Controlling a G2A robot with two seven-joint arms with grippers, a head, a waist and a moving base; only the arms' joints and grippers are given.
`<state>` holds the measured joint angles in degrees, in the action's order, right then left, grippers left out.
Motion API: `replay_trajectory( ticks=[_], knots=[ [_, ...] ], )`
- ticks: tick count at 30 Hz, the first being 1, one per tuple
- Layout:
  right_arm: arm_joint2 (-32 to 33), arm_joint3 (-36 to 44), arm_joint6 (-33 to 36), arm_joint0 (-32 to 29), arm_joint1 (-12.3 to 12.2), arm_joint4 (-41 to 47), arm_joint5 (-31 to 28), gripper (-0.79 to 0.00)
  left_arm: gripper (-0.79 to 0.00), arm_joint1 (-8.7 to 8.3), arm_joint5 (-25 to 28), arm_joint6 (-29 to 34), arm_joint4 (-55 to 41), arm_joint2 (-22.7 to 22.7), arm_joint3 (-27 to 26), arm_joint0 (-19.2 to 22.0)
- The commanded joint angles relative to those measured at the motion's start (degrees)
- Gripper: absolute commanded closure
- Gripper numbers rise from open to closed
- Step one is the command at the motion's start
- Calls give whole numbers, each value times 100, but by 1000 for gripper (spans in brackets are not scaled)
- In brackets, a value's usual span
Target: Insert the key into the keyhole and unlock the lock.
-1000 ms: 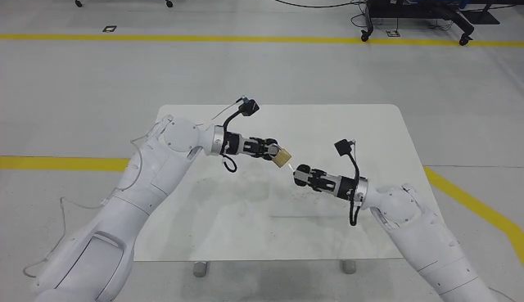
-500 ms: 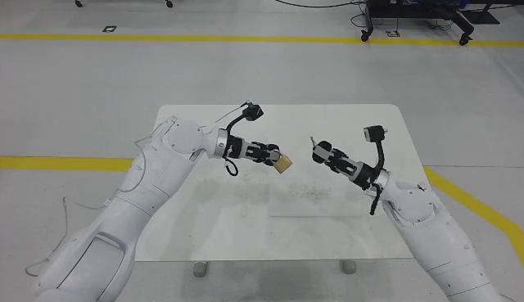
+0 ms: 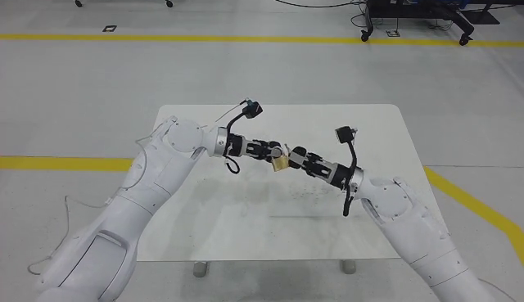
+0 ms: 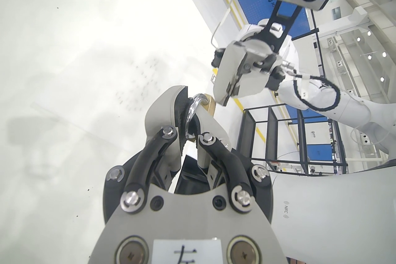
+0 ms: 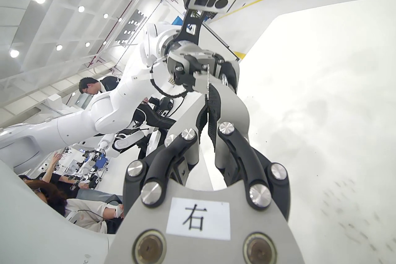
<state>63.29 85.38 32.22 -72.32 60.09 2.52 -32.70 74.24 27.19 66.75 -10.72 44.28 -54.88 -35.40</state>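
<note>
A small brass padlock (image 3: 281,162) hangs above the middle of the white table (image 3: 368,220). My left gripper (image 3: 274,153) is shut on its silver shackle (image 4: 192,110), and the brass body (image 4: 210,104) sticks out past the fingertips. My right gripper (image 3: 295,155) is shut on the thin key (image 5: 208,78), edge-on between its pads. The right gripper's tips stand right at the padlock body (image 4: 227,93). Whether the key sits inside the keyhole is hidden.
Both grippers meet in the air over the table's centre. Dark scuff marks (image 3: 315,191) dot the tabletop below them. The table's front corners lie under the arms.
The right gripper, pulled away to the right half a second ago, has swung back left and now meets the padlock. The left gripper with the padlock has barely shifted.
</note>
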Motion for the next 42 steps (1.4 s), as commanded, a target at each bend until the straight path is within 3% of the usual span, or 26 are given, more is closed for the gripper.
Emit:
replay_trajectory(
  ticks=[1,8,12,20,42],
  knots=[
    [-63,19,126,-2,8,1,5,0,0,3,12,7,-11,6,22,5],
    [15,87,172,-124,3,150,-294,0,0,21,-408,-86,-348,104,221,-28],
    [47,174,264,-315,-18,128,-169,0,0,53,-719,47,-665,146,397,28],
    [-319,-301,770,5,88,931,-200,0,0,107,-522,-28,-723,156,509,76],
    [-297,-658,714,116,178,1240,-400,0,0,61,-179,-283,-592,421,350,-72]
  ],
)
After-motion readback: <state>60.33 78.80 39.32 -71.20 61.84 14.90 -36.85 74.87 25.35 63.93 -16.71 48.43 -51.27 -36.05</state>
